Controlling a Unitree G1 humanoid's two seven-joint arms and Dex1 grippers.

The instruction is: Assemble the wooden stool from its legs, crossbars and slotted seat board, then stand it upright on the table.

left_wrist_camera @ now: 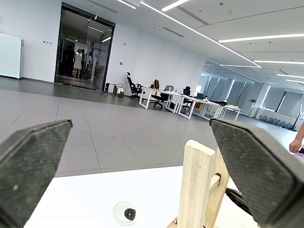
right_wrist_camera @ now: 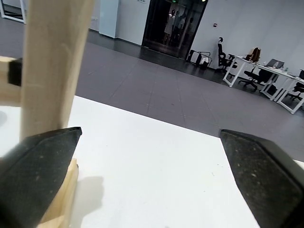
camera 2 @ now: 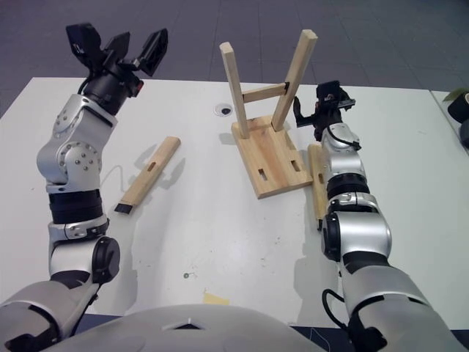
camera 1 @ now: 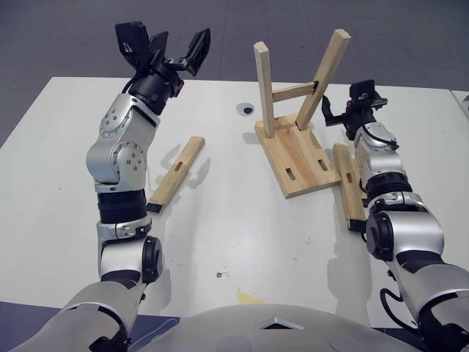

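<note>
Left gripper (camera 1: 165, 38) is raised above the far left part of the white table (camera 1: 242, 227). Its jaws are spread wide with nothing between them. In the left wrist view its finger pads (left_wrist_camera: 33, 161) frame open air, and the stool's upright legs show farther off.

Right gripper (camera 1: 343, 110) is low over the table, just beside the right upright leg (camera 1: 326, 77). Its jaws are also wide apart and grip nothing. In the right wrist view that leg stands right by one finger pad (right_wrist_camera: 38, 166); can't tell if they touch.

The stool is partly built and upside down. Seat board (camera 1: 300, 165) lies flat on the table at centre-right, with two open slots (camera 1: 291, 174) on its near half. Two legs rise from its far end. Left upright leg (camera 1: 264, 88) is roughly vertical; the right upright leg leans outward to the right. Crossbar (camera 1: 293, 92) joins them about halfway up.

Loose leg (camera 1: 176, 174) lies flat on the table left of the board and well apart from it. It is near the left forearm and has a slot cut in its side. Second loose leg (camera 1: 350, 183) lies flat just beside the board's right edge, partly hidden by the right forearm.

Round grommet (camera 1: 245, 108) is set in the table, just left of the board's far end. Small yellowish mark (camera 1: 249, 297) sits at the table's near edge.
</note>
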